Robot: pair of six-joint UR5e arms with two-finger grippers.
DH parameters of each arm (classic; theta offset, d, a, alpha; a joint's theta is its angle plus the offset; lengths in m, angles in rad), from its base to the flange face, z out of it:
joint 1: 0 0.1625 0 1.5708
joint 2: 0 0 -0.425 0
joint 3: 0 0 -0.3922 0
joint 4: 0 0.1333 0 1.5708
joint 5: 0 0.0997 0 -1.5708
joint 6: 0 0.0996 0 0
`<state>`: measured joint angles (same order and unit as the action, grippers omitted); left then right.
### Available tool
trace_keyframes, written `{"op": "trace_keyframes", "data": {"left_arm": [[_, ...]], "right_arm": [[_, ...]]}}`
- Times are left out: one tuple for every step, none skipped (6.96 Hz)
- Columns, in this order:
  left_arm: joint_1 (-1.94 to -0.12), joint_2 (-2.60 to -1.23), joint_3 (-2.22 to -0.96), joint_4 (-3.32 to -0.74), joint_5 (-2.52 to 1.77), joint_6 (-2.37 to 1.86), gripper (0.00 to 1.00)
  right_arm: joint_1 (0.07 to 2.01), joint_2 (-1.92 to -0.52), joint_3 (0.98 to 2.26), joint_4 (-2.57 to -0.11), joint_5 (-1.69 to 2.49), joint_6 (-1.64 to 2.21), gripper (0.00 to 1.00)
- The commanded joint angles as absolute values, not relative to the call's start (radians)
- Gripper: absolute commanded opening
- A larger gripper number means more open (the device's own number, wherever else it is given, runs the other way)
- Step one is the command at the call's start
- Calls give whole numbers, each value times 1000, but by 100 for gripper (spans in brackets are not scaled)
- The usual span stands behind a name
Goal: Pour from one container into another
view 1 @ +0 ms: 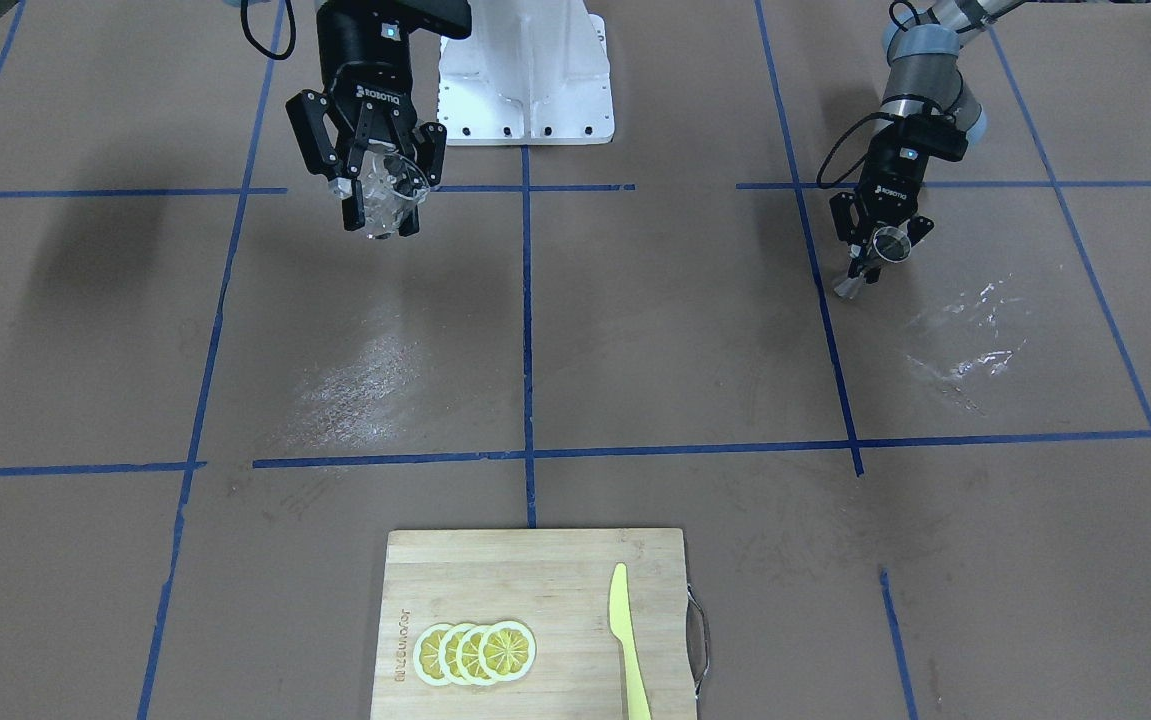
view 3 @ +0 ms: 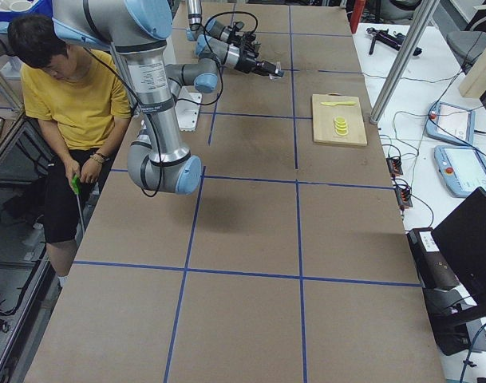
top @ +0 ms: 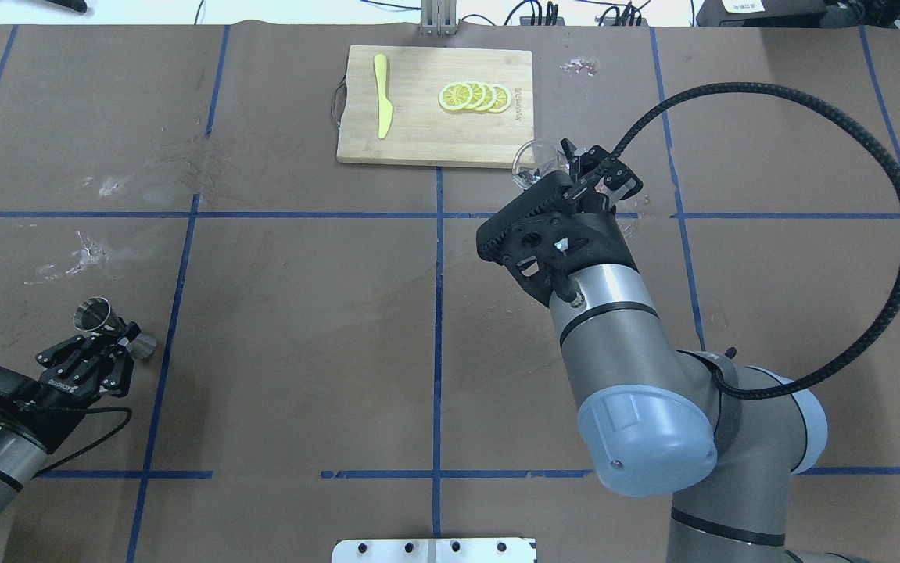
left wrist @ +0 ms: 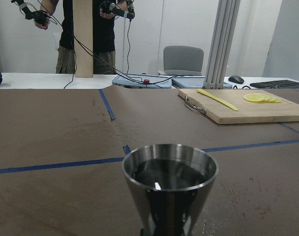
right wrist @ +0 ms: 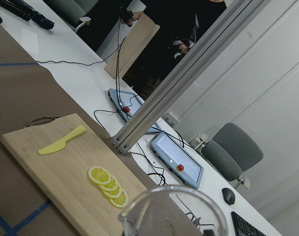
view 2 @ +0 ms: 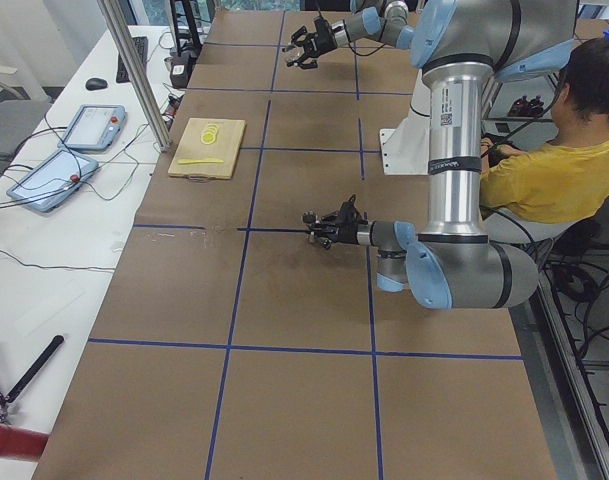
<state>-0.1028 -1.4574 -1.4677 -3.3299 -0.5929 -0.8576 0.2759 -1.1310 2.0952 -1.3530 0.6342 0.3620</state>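
Note:
My right gripper [view 1: 380, 195] is shut on the small clear glass [view 1: 391, 188] and holds it tilted, high above the table near the robot base. From overhead the glass [top: 534, 159] shows just past the gripper [top: 575, 168], and its rim [right wrist: 171, 209] fills the bottom of the right wrist view. Far off to the other side, my left gripper [top: 117, 335] is shut on the waist of the metal jigger [top: 93, 314], low over the table. Dark liquid sits in the jigger's upper cup [left wrist: 170, 179]. The front view shows this jigger [view 1: 893, 244] leaning.
A wooden cutting board [view 1: 555, 585] at the table's far side carries lemon slices [view 1: 475, 652] and a yellow knife [view 1: 625, 640]. Wet streaks [top: 90, 250] mark the brown cover by the left arm. A seated person in a yellow shirt [view 2: 554, 170] is behind the robot.

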Motion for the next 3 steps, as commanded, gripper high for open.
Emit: {"op": "trace_keyframes", "data": {"left_arm": [[-103, -1474, -1466, -3309, -591, -857, 0], [-104, -1483, -1468, -3300, -589, -856, 0], [-107, -1482, -1467, -3298, -589, -853, 0]], "right_arm": [[276, -1131, 2095, -1353, 634, 362, 0], [276, -1132, 2094, -1353, 634, 362, 0], [276, -1132, 2094, -1353, 634, 362, 0]]}}
